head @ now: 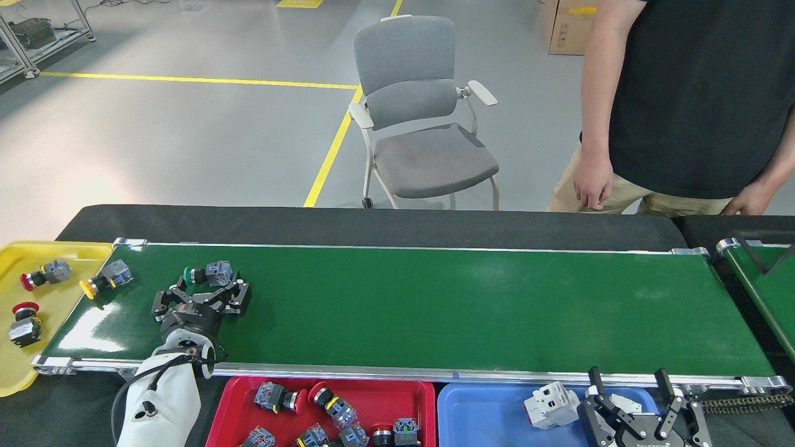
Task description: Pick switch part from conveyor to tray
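The conveyor (435,304) runs across the head view, glossy dark green with silver rails. Near its left end lies a switch part with a green cap (208,274). Another switch part with a yellow cap (107,278) lies by the belt's left end. My left gripper (210,285) is open and low over the belt, its fingertips just on the near side of the green-capped part, which sits in line with the gap. My right gripper (627,375) stands open at the bottom right, over the blue tray (478,410).
A red tray (428,391) with several switch parts sits below the near rail. A yellow tray (56,298) at the belt's left end holds two red-capped parts. A white block (546,405) lies in the blue tray. A person (695,99) and a chair (428,124) stand behind the table.
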You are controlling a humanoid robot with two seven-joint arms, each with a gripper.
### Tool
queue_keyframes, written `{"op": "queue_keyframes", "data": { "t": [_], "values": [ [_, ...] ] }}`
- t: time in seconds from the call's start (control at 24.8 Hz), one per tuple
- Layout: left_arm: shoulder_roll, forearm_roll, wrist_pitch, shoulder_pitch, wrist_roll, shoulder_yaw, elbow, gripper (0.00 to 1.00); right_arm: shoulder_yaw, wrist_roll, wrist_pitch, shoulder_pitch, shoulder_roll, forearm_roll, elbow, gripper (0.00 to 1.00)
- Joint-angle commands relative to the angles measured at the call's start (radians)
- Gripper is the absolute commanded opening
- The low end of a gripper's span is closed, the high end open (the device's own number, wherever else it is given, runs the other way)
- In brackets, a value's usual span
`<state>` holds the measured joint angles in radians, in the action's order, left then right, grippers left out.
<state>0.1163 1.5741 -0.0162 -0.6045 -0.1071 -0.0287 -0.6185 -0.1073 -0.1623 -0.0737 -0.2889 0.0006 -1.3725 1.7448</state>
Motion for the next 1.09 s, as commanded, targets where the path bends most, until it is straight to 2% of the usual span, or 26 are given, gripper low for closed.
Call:
{"op": "queue_keyframes", "data": {
  "t": [0.0, 0.24, 0.32, 0.4, 0.52, 0.64, 0.72, 0.85, 1.05],
  "values": [
    [0.006, 0.001, -0.013, -0.024, -0.037, 0.003, -0.006, 0.72, 0.0, -0.003, -0.005, 0.014, -0.007, 0.003, 0.001, 1.0],
    [0.003, 0.0, 0.001, -0.012, -0.052, 0.004, -0.026, 0.63, 0.0, -0.005, -0.003, 0.02, -0.005, 0.004, -0.007, 1.0],
    [0.002, 0.0, 0.025, 0.02, -0.051, 0.006, -0.092, 0.63, 0.0, -0.003, -0.001, 0.02, -0.005, 0.004, -0.011, 1.0],
    [0.002, -0.002, 0.127, 0.126, -0.048, 0.026, -0.267, 0.64, -0.002, -0.002, 0.002, 0.02, -0.004, 0.006, -0.013, 1.0],
    [0.017, -0.009, 0.34, 0.368, -0.025, 0.026, -0.635, 0.67, -0.002, -0.003, 0.002, 0.02, -0.004, 0.006, -0.019, 1.0],
    [0.026, -0.009, 0.519, 0.636, 0.013, 0.026, -0.967, 0.89, -0.002, -0.006, -0.001, 0.02, -0.007, 0.006, -0.019, 1.0],
    [0.017, -0.009, 0.576, 0.758, 0.026, 0.026, -1.086, 0.99, -0.002, -0.006, -0.001, 0.028, -0.007, 0.006, -0.019, 1.0],
    [0.005, -0.009, 0.591, 0.858, 0.026, 0.027, -1.141, 1.0, 0.0, -0.006, -0.005, 0.04, -0.011, 0.006, -0.021, 1.0],
    [-0.003, -0.011, 0.585, 0.853, 0.024, -0.011, -1.135, 1.0, 0.001, -0.005, -0.006, 0.056, -0.01, 0.009, -0.024, 1.0]
  ]
}}
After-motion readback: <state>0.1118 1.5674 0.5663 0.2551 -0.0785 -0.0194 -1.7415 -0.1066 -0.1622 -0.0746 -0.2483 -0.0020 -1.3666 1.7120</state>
